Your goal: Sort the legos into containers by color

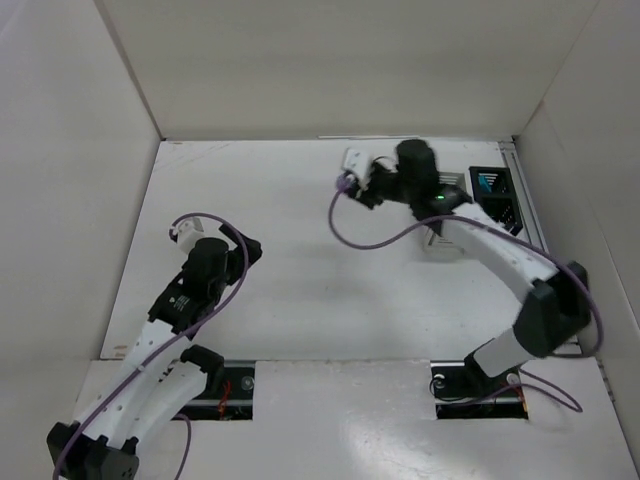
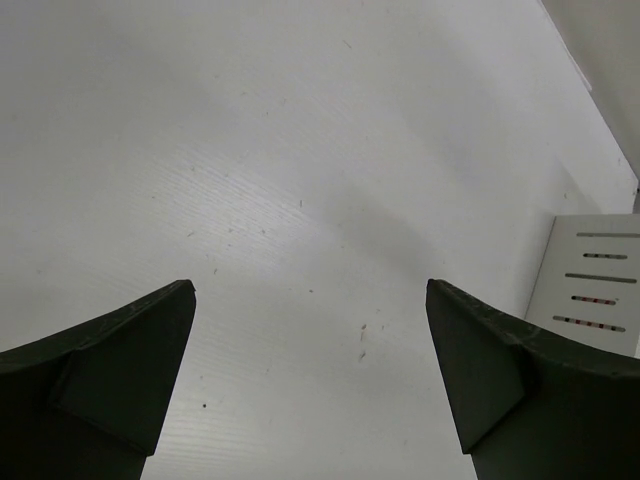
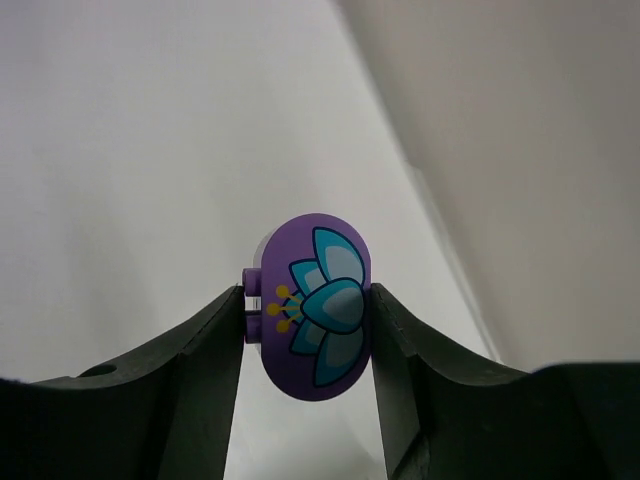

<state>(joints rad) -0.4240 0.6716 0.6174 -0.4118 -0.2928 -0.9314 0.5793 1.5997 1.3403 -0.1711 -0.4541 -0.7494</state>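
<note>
A purple oval lego (image 3: pixel 300 370) printed with a teal flower is pinched between the fingers of my right gripper (image 3: pixel 308 315), which is shut on it. From above, that gripper (image 1: pixel 347 187) holds the purple lego (image 1: pixel 344 182) over the back middle of the table, left of both containers. The black container (image 1: pixel 497 197) stands at the back right with something teal (image 1: pixel 487 182) inside. The white container (image 1: pixel 441 245) is partly hidden under my right arm; its slatted wall (image 2: pixel 592 283) also shows in the left wrist view. My left gripper (image 1: pixel 222 252) (image 2: pixel 310 385) hangs open over bare table, holding nothing.
White walls close in the table at the back and on both sides. The right arm stretches diagonally from its base at the near right to the back middle. The left arm is folded at the near left.
</note>
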